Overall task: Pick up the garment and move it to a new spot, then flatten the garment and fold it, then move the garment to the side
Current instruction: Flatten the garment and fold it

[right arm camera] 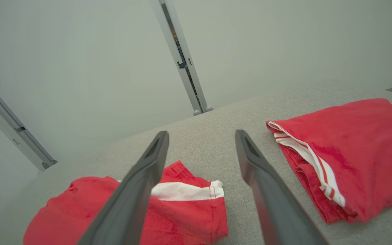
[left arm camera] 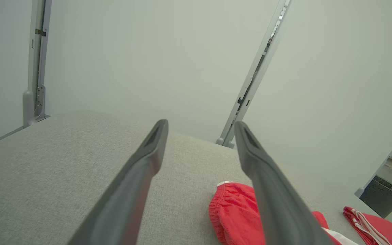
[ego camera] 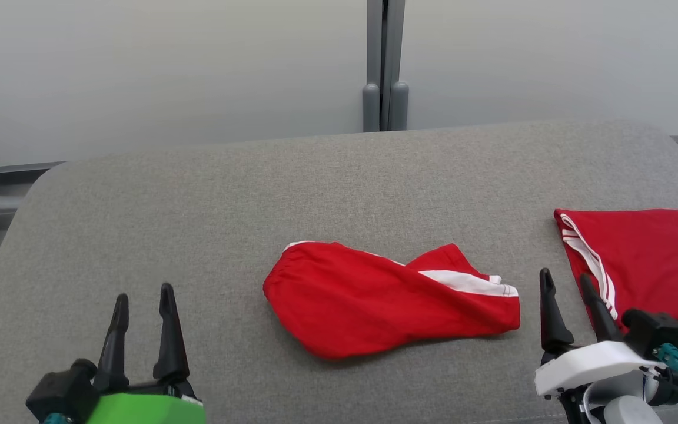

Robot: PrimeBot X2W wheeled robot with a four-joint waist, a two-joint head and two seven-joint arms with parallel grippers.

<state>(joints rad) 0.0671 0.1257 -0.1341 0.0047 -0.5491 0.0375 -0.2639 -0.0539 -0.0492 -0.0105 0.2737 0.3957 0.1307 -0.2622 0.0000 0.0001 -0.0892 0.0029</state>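
- while both arms sit at the near edge of the grey padded table (ego camera: 198,200), the crumpled red garment (ego camera: 374,300) lies loose at its middle, with a white stripe across its right end.
- the left gripper (ego camera: 143,292) is well apart from it, fingers spread and empty.
- the right gripper (ego camera: 564,275) is just beside the garment's right end, fingers likewise apart, holding nothing.
- a folded red cloth (ego camera: 651,265) lies at the table's right edge.

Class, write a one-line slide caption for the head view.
Crumpled red shorts on the grey table, between the open left tool and open right tool; folded red garment at right.
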